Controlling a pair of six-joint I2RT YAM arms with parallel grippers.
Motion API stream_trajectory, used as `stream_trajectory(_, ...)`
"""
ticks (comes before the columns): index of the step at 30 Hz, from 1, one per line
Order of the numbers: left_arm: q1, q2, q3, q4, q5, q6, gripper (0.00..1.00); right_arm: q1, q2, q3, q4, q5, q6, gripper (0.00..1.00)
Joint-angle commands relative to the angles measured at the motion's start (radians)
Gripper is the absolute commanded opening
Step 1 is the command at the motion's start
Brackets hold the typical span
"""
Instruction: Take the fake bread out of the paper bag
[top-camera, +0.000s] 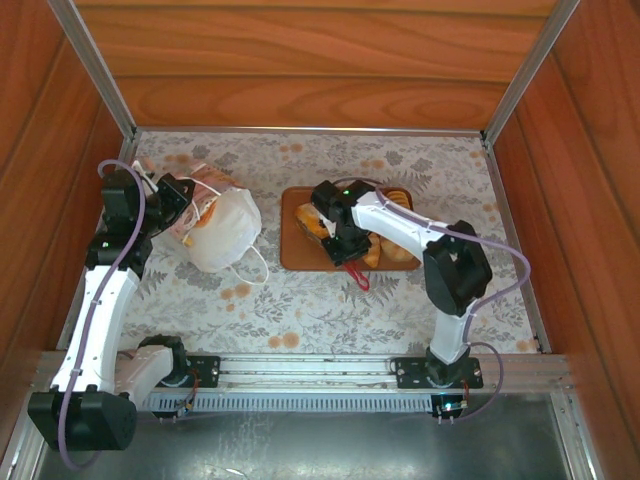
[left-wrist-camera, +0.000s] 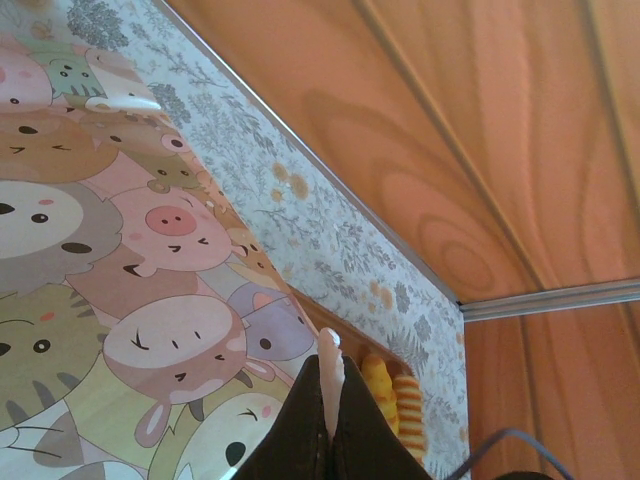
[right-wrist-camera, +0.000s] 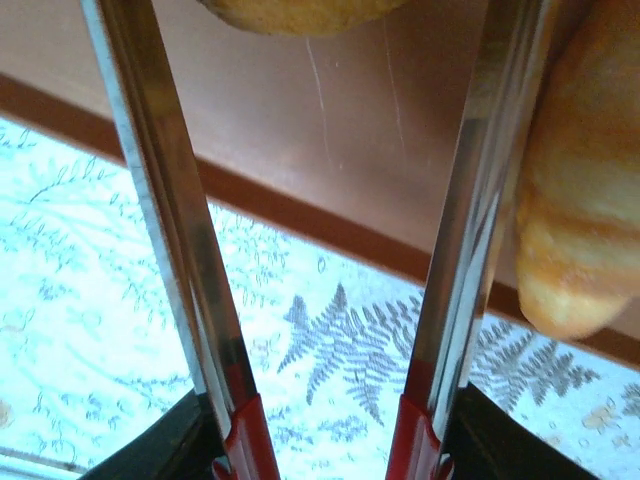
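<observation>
My left gripper: pinched tight on the paper bag, at its edge.
My right gripper: clasping tongs, their blades apart.
Fake bread: on the tray, just right of my tongs, with another piece ahead.

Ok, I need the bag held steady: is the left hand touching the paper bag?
Touching. The left wrist view shows the left hand shut on a pale edge of the paper bag, which is pinched between its dark tips.
</observation>
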Motion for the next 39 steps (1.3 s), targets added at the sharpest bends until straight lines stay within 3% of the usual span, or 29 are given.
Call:
stream_trajectory(1, 0.007, -0.013, -0.003, -0.001, 0.001, 0.003, 0.00, -0.010, -0.028, 0.004, -0.072, 0.008, 0.001, 0.46)
stream_trajectory(8, 0.008, -0.011, -0.004, -0.001, 0.002, 0.002, 0.00, -0.047, -0.050, 0.042, -0.059, 0.059, -0.008, 0.45)
stream_trajectory(20, 0.009, 0.003, -0.002, 0.002, 0.008, -0.001, 0.00, -0.098, 0.082, 0.144, -0.072, 0.098, -0.014, 0.49)
stream_trajectory(32, 0.009, 0.009, 0.000, 0.003, 0.006, -0.001, 0.00, -0.102, 0.061, 0.159, -0.064, 0.121, -0.027, 0.55)
stream_trajectory(39, 0.008, 0.011, 0.002, 0.004, 0.009, -0.003, 0.00, -0.101, 0.026, 0.148, -0.062, 0.136, -0.020, 0.53)
